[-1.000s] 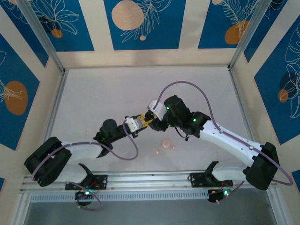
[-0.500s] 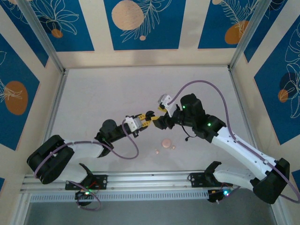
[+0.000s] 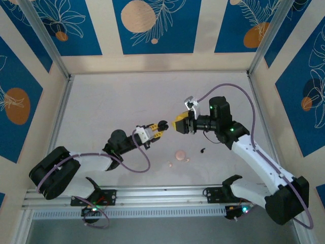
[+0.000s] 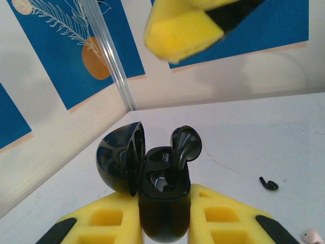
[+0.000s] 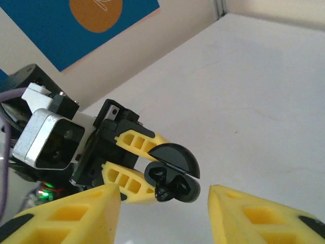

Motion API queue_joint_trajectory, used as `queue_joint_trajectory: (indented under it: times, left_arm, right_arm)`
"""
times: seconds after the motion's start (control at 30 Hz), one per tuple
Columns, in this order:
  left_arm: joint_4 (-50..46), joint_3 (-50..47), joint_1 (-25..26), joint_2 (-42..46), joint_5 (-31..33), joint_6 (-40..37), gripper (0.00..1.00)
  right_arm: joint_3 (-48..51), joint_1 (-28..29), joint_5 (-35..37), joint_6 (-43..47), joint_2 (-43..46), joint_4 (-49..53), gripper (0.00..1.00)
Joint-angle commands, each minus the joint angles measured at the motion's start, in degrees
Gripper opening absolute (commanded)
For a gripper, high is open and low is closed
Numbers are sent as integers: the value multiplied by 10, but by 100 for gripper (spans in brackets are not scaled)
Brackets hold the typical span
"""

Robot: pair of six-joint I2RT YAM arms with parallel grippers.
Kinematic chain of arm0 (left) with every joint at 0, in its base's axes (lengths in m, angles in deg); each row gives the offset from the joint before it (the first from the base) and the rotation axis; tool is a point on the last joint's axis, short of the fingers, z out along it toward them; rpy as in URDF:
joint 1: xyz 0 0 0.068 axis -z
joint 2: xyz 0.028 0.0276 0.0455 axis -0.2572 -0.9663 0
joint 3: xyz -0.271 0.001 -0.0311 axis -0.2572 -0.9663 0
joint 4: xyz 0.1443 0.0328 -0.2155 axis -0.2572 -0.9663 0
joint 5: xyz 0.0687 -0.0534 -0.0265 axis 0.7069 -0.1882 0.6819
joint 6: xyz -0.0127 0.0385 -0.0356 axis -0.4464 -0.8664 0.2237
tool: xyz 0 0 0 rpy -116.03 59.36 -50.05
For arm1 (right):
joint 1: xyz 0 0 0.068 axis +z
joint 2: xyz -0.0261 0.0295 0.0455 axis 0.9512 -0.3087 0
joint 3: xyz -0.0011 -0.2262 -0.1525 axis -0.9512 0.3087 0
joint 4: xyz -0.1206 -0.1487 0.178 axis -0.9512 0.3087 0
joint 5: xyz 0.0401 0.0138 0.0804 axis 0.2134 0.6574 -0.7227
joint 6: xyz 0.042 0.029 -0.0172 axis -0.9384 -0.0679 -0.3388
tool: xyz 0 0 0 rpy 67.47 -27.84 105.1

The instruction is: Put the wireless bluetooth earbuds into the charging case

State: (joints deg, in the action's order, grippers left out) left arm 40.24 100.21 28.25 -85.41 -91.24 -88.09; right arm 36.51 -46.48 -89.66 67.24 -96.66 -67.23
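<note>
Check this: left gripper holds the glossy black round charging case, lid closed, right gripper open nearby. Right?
No, the lid stands open, as the left wrist view shows. The left gripper holds the glossy black round charging case, right gripper open nearby.

This looked like a robotics lab's test cell: a pale desk (image 3: pixel 127 101) boxed in by aluminium posts (image 3: pixel 49 46) and printed blue panels (image 3: pixel 152 25) with leaf and orange-disc patterns. A left arm (image 3: pixel 86 162) and a right arm (image 3: pixel 256 155), cabled in purple, were bolted to a metal rail (image 3: pixel 162 195) at its near edge.
</note>
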Motion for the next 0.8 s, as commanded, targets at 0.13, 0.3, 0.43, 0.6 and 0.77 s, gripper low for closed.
queue_joint_trajectory:
  times: [0.13,0.3,0.43,0.6,0.77]
  left_arm:
    - [38,-6,7,-1,-14,13,21]
    - [37,-6,7,1,-13,11,21]
    - [37,-5,7,1,-11,11,21]
    - [39,-4,7,1,-11,10,21]
    - [39,-4,7,5,-10,11,21]
  right_arm:
    - [7,-12,-104,-82,-52,-60,39]
    - [7,-12,-116,-87,-70,-63,34]
    - [8,-12,-127,-88,-77,-62,31]
    - [7,-10,-136,-84,-88,-57,28]
    - [6,-7,-144,-81,-99,-53,25]
